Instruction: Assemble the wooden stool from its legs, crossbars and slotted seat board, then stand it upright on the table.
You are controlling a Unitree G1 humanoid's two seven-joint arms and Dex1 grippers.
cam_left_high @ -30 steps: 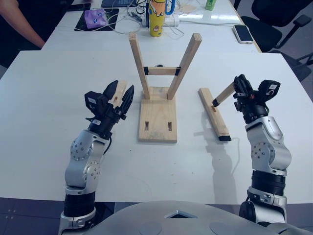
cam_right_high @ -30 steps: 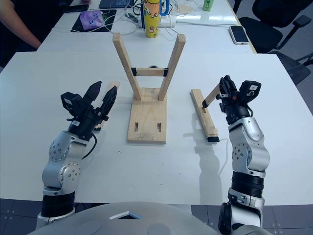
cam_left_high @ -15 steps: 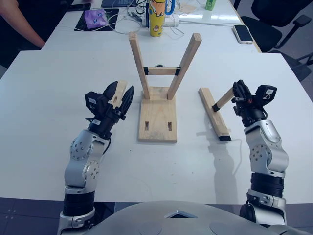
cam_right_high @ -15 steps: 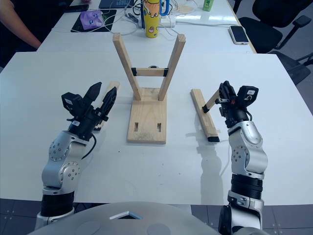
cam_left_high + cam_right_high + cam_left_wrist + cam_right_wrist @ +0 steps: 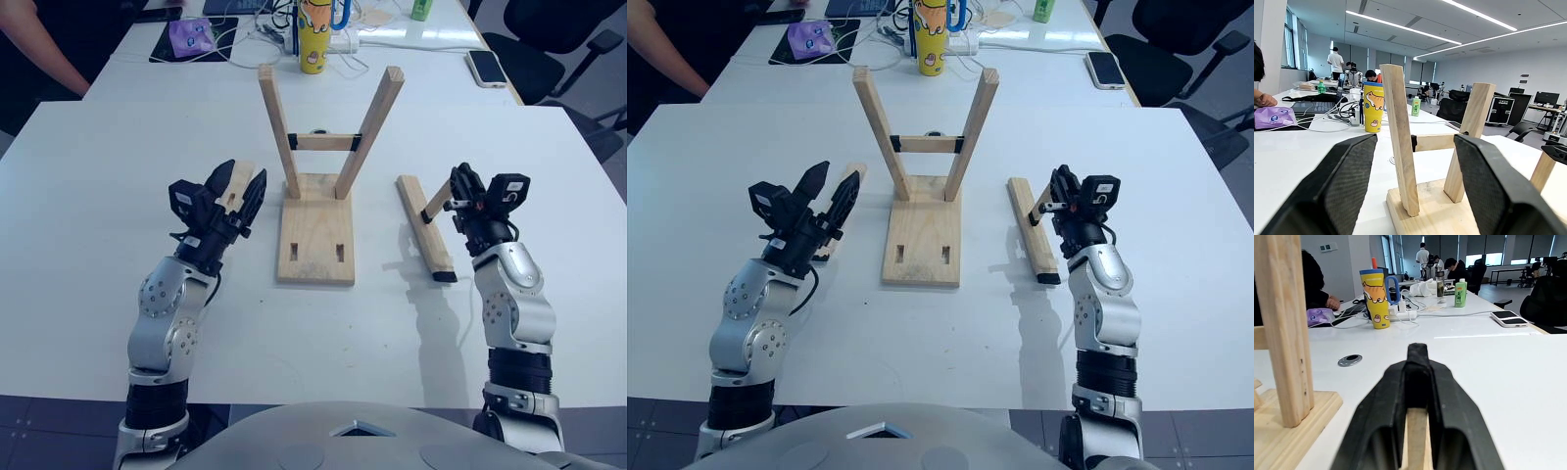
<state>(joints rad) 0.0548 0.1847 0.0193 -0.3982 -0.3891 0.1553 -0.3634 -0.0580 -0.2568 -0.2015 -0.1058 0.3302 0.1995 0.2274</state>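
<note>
Crossbar-fitting beside the slotted wooden seat board: your right gripper clamped the short wooden crossbar, your left gripper gaped, and the bar needed pressing home into the loose pale wooden leg.

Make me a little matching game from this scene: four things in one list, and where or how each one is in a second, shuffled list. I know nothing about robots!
Things:
1. seat board
2. loose leg
3. short crossbar
4. yellow cup

Places or states:
A. clamped in the right end effector
B. standing on the far table
C. lying flat on the white table, on the robot's right of the board
D. lying flat with two upright legs standing in it

Pairs: 1-D, 2-C, 3-A, 4-B.
</note>
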